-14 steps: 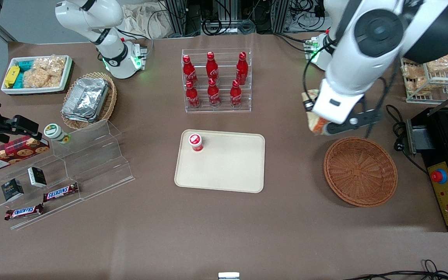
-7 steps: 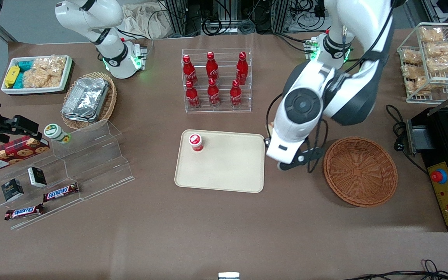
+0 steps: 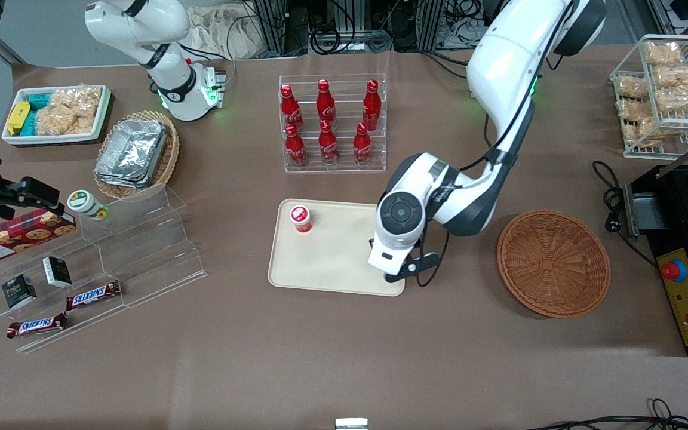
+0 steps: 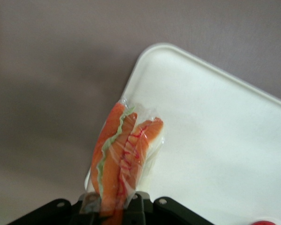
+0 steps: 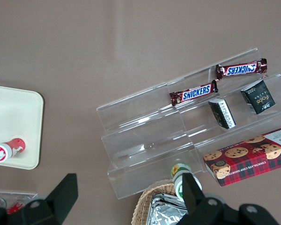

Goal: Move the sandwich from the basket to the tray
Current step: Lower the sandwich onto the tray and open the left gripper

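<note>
The tool (image 4: pixel 113 206) is clamped on the clear-wrapped long sandwich with green lettuce filling (image 4: pixel 124 157), hanging right over the flat cream rectangular tray's (image 4: pixel 215 140) corner. Looks like the drop-off step, round reddish-brown wicker basket (image 3: pixel 553 263) sits empty off to the side. Next it probably needs to lower and let go.

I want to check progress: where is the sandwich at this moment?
The gripper is shut on the sandwich, holding it above the tray edge nearest the empty basket.

Hand (image 4: pixel 113 208) — cut off at the frame edge; fingertips unseen.
</note>
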Robot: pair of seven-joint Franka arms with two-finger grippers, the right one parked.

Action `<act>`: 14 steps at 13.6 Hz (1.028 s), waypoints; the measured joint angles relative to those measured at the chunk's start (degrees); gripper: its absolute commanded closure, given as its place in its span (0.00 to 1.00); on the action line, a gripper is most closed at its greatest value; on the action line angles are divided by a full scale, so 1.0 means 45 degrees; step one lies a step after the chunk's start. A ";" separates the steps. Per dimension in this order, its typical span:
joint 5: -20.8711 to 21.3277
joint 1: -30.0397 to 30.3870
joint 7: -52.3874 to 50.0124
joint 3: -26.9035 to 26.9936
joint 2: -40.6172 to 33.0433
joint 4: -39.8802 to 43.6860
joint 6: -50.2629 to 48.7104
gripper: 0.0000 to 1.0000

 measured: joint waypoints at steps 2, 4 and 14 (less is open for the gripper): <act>0.0012 -0.0209 -0.0022 0.0002 0.0463 0.0003 0.0225 0.87; 0.0025 -0.0272 -0.0024 0.0006 0.0657 0.0005 0.0300 0.64; 0.0045 0.0086 -0.1099 0.0353 -0.1113 0.0794 -0.0159 0.00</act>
